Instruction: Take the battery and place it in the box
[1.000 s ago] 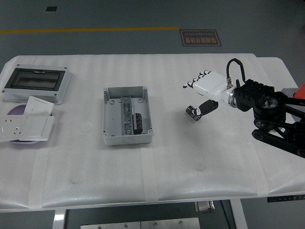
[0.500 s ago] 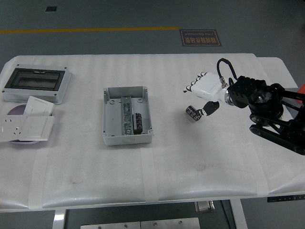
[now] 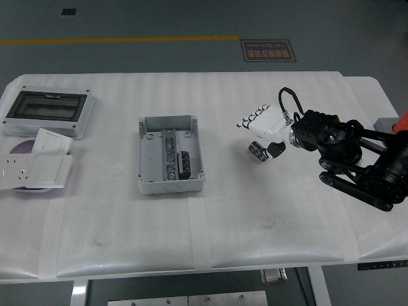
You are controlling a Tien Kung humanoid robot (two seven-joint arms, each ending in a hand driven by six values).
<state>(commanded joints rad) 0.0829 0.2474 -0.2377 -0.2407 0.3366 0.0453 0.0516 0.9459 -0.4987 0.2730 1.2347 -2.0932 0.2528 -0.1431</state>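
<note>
The right hand [image 3: 262,125] hovers over the worktop [image 3: 255,210] right of its middle, fingers spread, holding nothing; the battery [image 3: 257,150] lies just below its thumb, well right of the box [image 3: 170,155]

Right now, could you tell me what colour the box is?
The box is light grey, open-topped; the head view shows it best.

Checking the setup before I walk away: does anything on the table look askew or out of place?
Nothing stands out. The open grey box sits square, the battery lies on the table under the right hand, and the panels at the left edge are loosely stacked.
</note>
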